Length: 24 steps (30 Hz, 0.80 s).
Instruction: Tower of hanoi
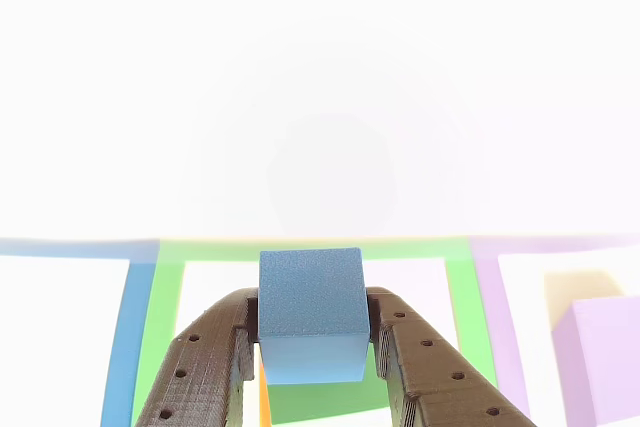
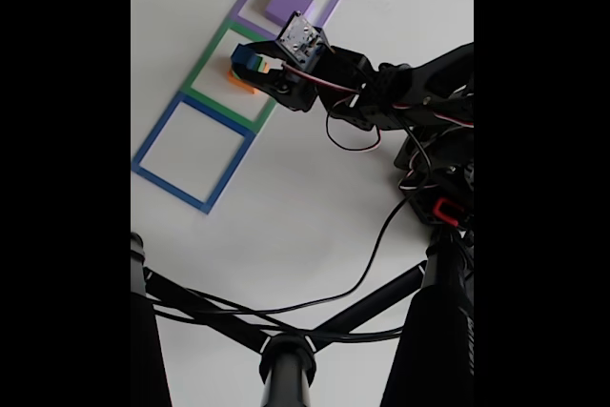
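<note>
The small matte blue foam cube [image 1: 311, 312] is gripped between the two dark perforated fingers of the tool [image 1: 313, 347], which are closed against its left and right faces in the other view; the cube is thus carried, not resting on the white tabletop [image 2: 315, 207]. In the fixed view the tool [image 2: 250, 65] is held over the flat green square outline [image 2: 205, 90], the middle one of three, and the cube [image 2: 246, 61] is seen directly above the green foam block on the orange one, of which a thin strip [image 1: 265, 397] shows below the cube in the other view. Whether the cube touches the green block cannot be told. It is judged that the smallest piece is being either set on or lifted from the green block. The wider purple foam slab [image 2: 289, 2] lies apart, inside the purple square outline [image 2: 329, 7], while the blue square outline [image 2: 162, 126] holds nothing. The outlines are judged to serve as the three pegs. No brand, label or legible writing is found on any item.
</note>
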Each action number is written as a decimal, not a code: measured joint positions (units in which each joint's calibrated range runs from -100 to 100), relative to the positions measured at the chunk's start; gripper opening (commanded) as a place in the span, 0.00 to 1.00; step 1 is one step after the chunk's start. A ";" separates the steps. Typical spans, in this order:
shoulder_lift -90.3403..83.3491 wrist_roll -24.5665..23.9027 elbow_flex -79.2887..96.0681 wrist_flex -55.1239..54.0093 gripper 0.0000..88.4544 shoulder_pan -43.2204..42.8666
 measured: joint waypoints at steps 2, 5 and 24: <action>0.93 0.00 0.00 -0.96 0.00 0.00; 2.28 0.00 0.00 -2.33 0.00 0.00; 4.81 0.00 0.87 -5.22 0.21 1.56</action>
